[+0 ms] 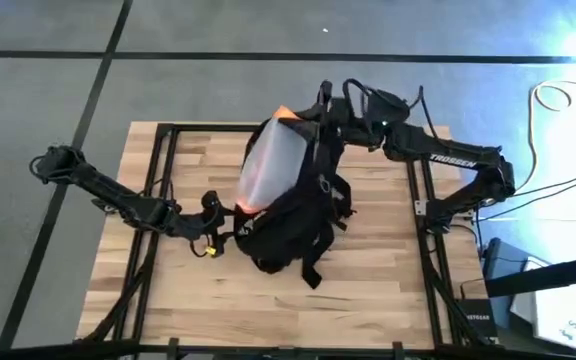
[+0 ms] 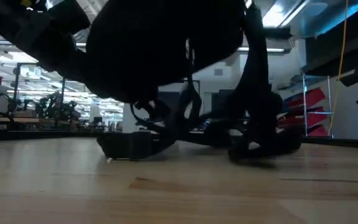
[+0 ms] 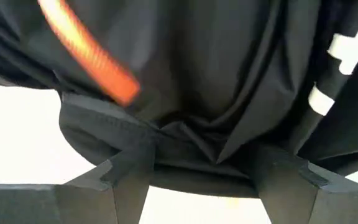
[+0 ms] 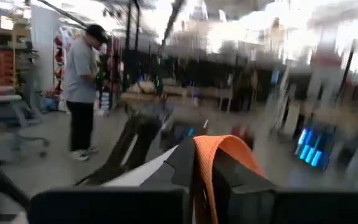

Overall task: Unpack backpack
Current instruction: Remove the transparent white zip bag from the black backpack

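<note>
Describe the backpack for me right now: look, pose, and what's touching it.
The backpack is large, black and made of soft fabric, with loose straps trailing onto the wooden table. It is lifted and tipped; in the low view most of it hangs above the tabletop. A pale translucent panel with orange trim forms its front. The left tool is at its lower end, the right tool at its upper end, by an orange strap.

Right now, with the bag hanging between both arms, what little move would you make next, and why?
Probably lift the left gripper a little. It grips the bottom of the backpack, while the right gripper holds an orange strap at the top. Nothing bulges out yet, so tipping may free what's inside.
</note>
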`<state>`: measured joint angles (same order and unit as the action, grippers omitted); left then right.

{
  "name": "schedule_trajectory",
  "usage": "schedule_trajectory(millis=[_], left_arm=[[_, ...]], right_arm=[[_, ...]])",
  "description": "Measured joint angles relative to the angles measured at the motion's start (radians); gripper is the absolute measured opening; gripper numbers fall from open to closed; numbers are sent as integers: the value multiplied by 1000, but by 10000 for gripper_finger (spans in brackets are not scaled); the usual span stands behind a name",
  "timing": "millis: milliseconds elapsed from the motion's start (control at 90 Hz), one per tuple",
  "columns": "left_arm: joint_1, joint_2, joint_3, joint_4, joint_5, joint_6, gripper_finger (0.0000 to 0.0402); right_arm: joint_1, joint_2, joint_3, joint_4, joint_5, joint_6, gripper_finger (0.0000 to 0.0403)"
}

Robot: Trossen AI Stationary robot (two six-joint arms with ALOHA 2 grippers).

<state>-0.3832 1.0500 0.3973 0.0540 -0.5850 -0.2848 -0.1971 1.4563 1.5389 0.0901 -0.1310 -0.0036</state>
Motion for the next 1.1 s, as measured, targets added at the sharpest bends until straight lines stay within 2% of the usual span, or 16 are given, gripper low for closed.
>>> schedule_trajectory(millis=[133,367,511,656,789,889,1100], left_arm=[[0,0,0,2,0,3,239],[0,0,0,8,0,-1,239],[0,-1,0,11,-1,0,239],[0,-1,1,13,-3,-6,239],[0,-1,1,37,-4,-8,239],[-1,-2,1,135,-3,27,239],[-3,-3,2,349,-3,169,239]], right_arm=[[-30,0,4,-136,-43,188,0],[-25,0,4,-423,-139,205,0],[-11,0,-20,-466,-169,204,0],[-11,1,-26,-465,-166,183,0],[-10,4,-29,-370,-110,186,0],[-5,17,-29,-283,-92,191,0],[-5,62,-29,-270,-68,205,0]])
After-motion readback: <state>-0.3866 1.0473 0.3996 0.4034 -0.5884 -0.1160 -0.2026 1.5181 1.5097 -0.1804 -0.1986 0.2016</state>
